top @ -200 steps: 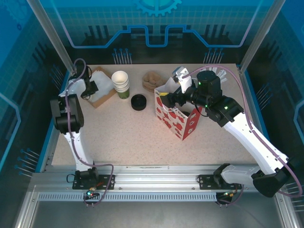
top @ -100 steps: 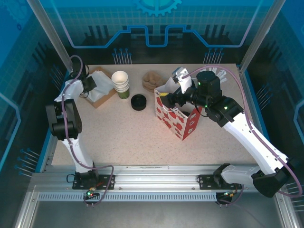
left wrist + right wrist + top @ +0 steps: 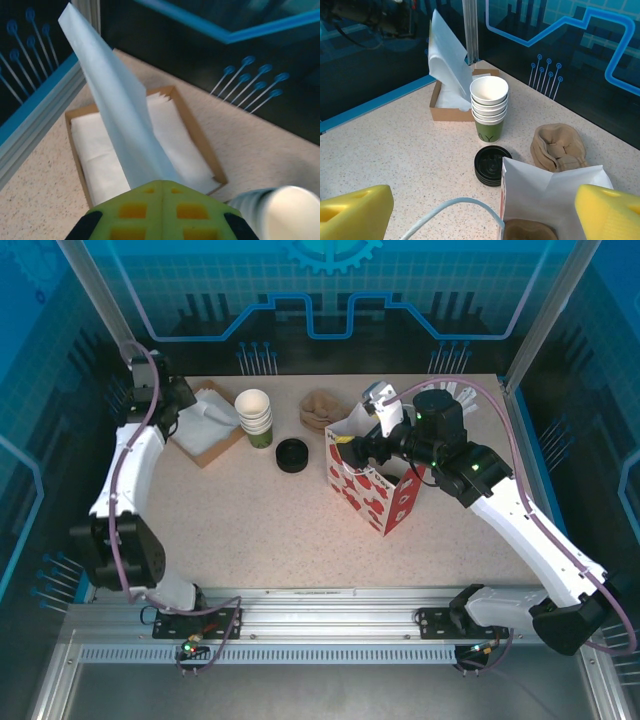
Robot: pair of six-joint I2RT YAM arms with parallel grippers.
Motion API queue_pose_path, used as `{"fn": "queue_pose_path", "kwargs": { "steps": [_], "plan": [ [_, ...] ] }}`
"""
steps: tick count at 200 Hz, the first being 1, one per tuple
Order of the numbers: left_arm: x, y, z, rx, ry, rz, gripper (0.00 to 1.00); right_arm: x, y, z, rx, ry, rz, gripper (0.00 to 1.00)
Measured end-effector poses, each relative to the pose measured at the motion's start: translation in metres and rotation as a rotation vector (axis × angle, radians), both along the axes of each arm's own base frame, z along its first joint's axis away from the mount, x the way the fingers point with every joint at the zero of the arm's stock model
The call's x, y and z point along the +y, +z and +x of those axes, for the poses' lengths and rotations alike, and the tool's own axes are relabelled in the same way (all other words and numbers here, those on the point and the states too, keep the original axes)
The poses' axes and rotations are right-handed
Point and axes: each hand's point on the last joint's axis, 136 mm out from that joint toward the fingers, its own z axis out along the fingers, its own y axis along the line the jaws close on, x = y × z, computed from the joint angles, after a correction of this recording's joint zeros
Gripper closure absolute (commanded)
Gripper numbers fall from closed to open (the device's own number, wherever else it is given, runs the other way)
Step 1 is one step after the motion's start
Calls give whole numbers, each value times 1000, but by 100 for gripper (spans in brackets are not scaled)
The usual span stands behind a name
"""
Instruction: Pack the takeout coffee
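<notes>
- Your left gripper (image 3: 160, 192) is pinching a pale napkin (image 3: 112, 105) by its lower end. The fingers are pressed together on it, and the sheet is standing up and away from them.
- Just beyond and below that gripper, the open cardboard box (image 3: 200, 145) is holding the rest of the napkins, lying flat.
- To that gripper's right, and straight ahead of your right one, a stack of lidless cups (image 3: 489, 107) is standing upright. It is olive-green at the bottom and cream inside.
- Nearer the right gripper, a low stack of black lids (image 3: 491, 165) is sitting just before those cups. A crumpled brown paper pile (image 3: 557, 147) is lying ahead and to the right.
- Your right gripper (image 3: 482, 212) is hovering with its fingers spread wide, straddling the mouth of the white paper bag (image 3: 547, 192), which has a red print. You cannot tell whether either finger is touching the paper.
- The takeout coffee, as far as can be judged, is hiding behind the bag walls. A brown rounded shape (image 3: 527, 231) is showing down inside, but it matches neither a black lid nor green sides, so you cannot tell what it is.
- By my reading you are working on the napkin step. Next, that sheet needs carrying across to your right gripper at the open bag and releasing once the spread fingers have closed on it. It is limp, so it may snag on the rim.
</notes>
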Motion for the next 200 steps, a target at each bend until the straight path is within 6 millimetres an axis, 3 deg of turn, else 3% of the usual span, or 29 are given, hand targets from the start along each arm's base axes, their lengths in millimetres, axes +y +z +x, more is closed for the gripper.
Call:
{"fn": "queue_pose_path", "kwargs": {
  "steps": [42, 93, 119, 147, 168, 200],
  "plan": [
    [-41, 76, -36, -173, -68, 37, 100, 20, 14, -13, -8, 67, 36, 8],
    [-107, 136, -88, -323, -236, 21, 100, 88, 25, -39, -42, 261, 34, 21],
    [-130, 150, -109, -361, -307, -2, 100, 118, 23, -50, -72, 336, 31, 35],
    [-155, 153, -124, -367, -380, -35, 100, 143, 6, -50, -85, 376, 5, 46],
    [-170, 151, -130, -358, -428, -48, 100, 155, -3, -49, -101, 388, -17, 49],
    [-186, 149, -136, -346, -474, -59, 100, 161, 4, -49, -162, 377, -20, 52]
  ]
}}
